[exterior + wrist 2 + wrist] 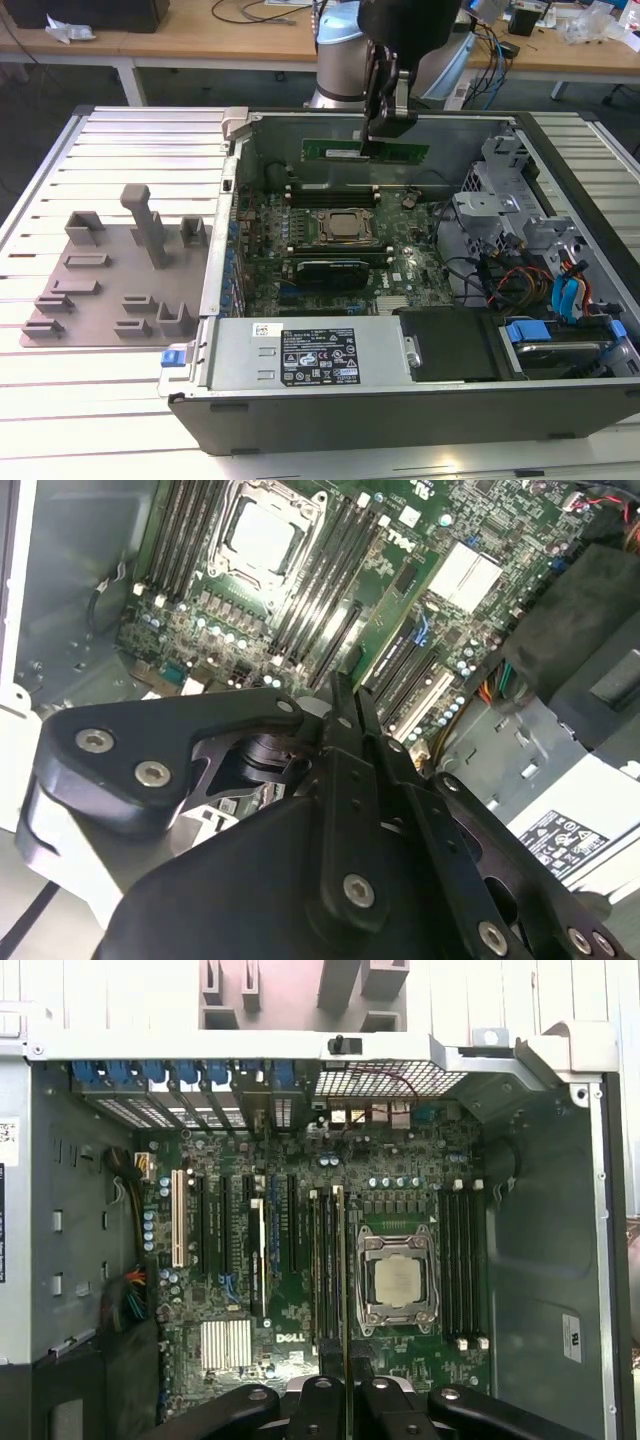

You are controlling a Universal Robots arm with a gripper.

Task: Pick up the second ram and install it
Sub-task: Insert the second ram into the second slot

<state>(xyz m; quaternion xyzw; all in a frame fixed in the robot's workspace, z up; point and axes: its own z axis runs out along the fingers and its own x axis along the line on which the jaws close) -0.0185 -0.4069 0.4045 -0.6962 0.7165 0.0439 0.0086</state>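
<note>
Fig.: my black hand (383, 135) is clamped on the second ram (325, 150), a thin flat green stick held level above the motherboard (405, 270), close to one wall of the open metal case (400, 405). I see long ridged slots flanking the square silver processor (397, 1280). A grey moulded tray (95, 312) lies apart on the slatted desk (140, 140).

Wooden desks (200, 35) above dark floor (60, 92)
</note>
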